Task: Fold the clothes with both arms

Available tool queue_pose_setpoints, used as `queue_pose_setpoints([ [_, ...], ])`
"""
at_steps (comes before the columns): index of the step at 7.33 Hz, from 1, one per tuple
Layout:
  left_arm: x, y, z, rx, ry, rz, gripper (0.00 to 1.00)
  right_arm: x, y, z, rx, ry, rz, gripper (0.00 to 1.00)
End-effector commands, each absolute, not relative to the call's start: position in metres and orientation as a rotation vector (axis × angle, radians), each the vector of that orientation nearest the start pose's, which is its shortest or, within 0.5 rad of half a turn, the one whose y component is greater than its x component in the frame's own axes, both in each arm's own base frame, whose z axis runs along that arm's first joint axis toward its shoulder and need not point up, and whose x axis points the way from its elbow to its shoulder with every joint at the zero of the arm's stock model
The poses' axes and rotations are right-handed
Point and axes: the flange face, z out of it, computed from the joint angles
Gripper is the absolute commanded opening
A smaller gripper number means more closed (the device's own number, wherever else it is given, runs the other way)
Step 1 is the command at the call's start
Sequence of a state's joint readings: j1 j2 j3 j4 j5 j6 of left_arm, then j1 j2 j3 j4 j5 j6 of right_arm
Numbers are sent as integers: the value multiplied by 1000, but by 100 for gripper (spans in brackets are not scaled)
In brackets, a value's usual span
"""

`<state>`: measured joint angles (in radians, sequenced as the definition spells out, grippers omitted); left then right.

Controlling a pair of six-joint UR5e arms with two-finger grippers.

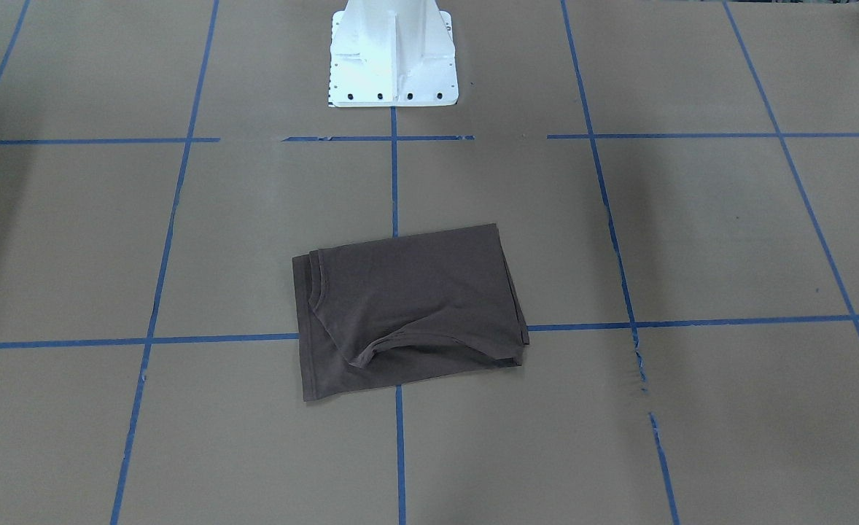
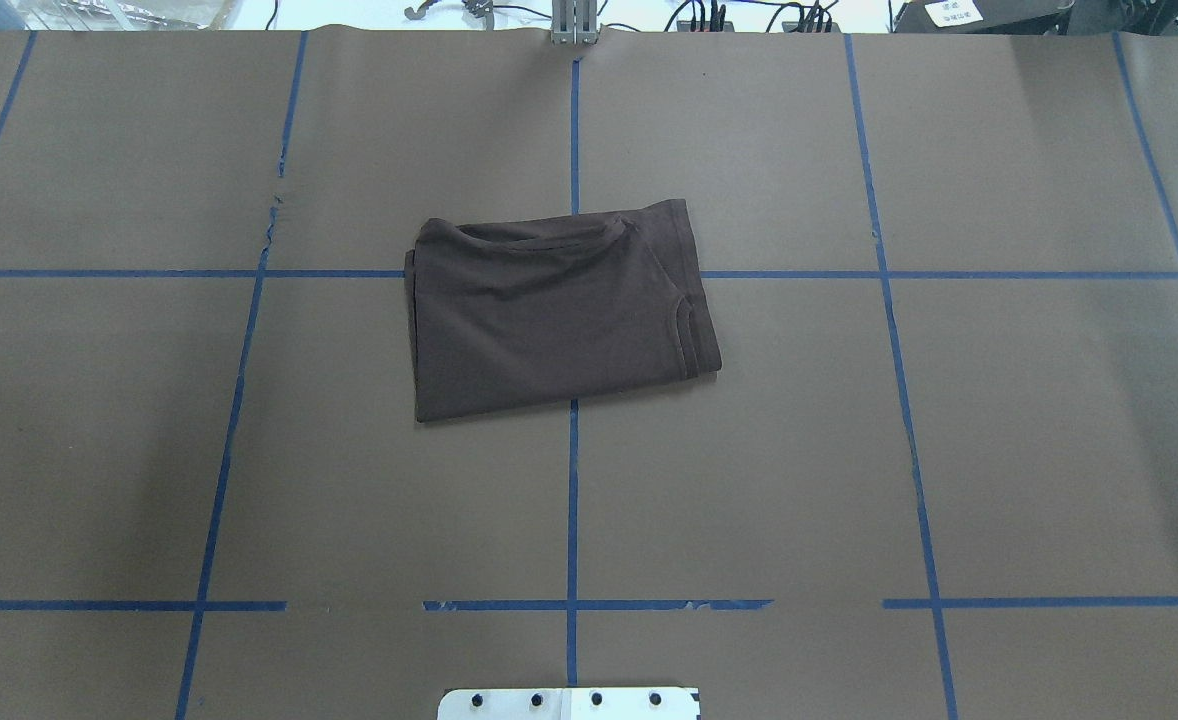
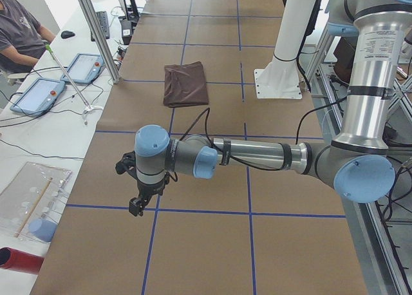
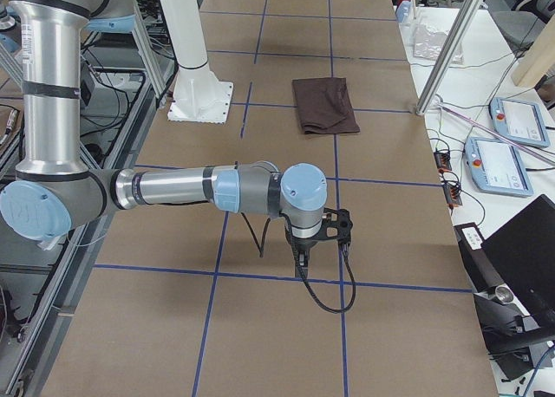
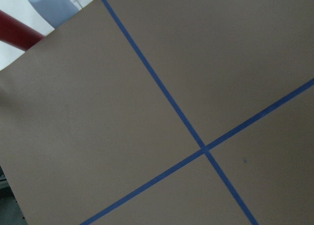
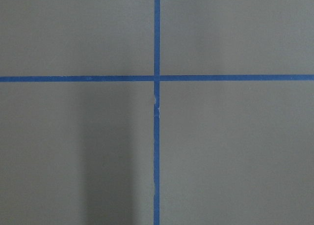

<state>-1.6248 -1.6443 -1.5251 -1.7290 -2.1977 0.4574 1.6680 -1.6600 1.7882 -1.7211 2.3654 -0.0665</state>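
Fingers of the left gripper (image 3: 136, 209): pointing down over bare table (image 2: 999, 450) at the robot's left end, seen only from a side camera; cannot tell whether spread or pressed together. Same for the fingers of the right gripper (image 4: 301, 258), hanging near a crossing of blue tape lines (image 6: 157, 77) at the opposite end. No cloth at either; both well apart from the T-shirt (image 2: 549, 320).

Lies at the middle of the table, across another crossing of the tape lines, in front of the white pedestal (image 1: 391, 58). Looks dark brown and matte, already folded into a compact, slightly skewed rectangle of several layers. Shows stitched hems stepped along one short side, a curved seamed edge along the far side in the overhead view (collar or sleeve opening, cannot tell which), and one raised ridge of slack in the top layer. No logo or label in sight.

Likely handles as light, limp knit: no stiffness, sags when lifted, layers prone to sliding apart. Not fragile. Best taken at the two corners of one short edge, one per arm, pinching all layers together. Avoid grasping the top layer alone: likely to undo the fold.
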Motion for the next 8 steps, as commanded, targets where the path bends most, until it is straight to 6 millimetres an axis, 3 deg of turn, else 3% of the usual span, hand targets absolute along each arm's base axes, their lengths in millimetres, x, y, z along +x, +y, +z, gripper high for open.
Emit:
queue_pose_setpoints([
  [1,-104,-511,656,272,572,422,100,103,-436,615,20,-824,56,100],
  [2,-100,-504,641,214,618,307,100,103,-436,618,16,-826,58,100],
  [3,-83,-505,630,167,677,170,100,102,-436,618,14,-830,59,100],
  [4,-52,-509,609,153,714,152,100,103,-436,618,18,-828,54,100],
  [5,-46,-510,597,145,722,106,100,103,-437,617,21,-828,53,100],
  [7,-46,-504,605,140,721,106,100,103,-435,630,-4,-825,60,100],
  [8,-46,-502,608,135,721,106,100,103,-435,647,-35,-827,74,100],
])
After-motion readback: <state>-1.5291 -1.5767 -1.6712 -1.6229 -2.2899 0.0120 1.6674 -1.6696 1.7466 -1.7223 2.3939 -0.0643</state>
